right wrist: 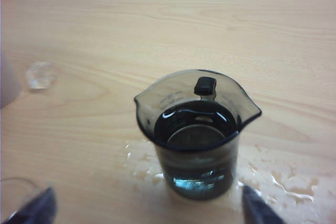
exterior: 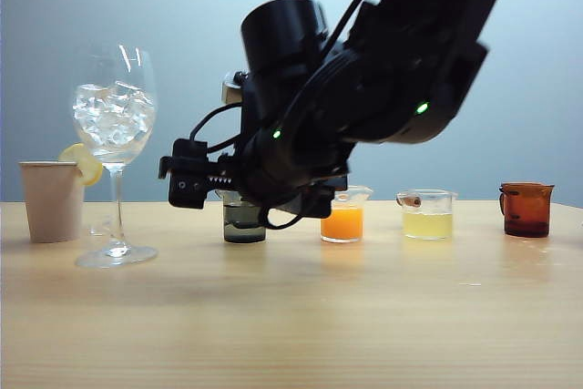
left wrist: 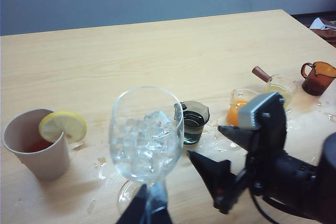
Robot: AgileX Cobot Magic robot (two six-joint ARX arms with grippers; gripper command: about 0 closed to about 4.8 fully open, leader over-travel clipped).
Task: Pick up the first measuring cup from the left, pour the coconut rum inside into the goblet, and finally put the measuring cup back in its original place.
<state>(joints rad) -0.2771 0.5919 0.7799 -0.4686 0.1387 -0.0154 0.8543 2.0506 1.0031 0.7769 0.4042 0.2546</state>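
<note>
measuring cup (right wrist: 197,135) upright between released right tool (right wrist: 147,205) tips — left tool (left wrist: 152,211) clenched on nothing, left wrist view only

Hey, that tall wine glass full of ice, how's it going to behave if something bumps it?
The goblet probably tips easily: a big ice-filled bowl sits high on a thin stem. It looks like thin glass, so likely fragile. Puddles on the table near its foot may let it slide. The left gripper is clear of its stem; the open right gripper faces the measuring cup.
</note>
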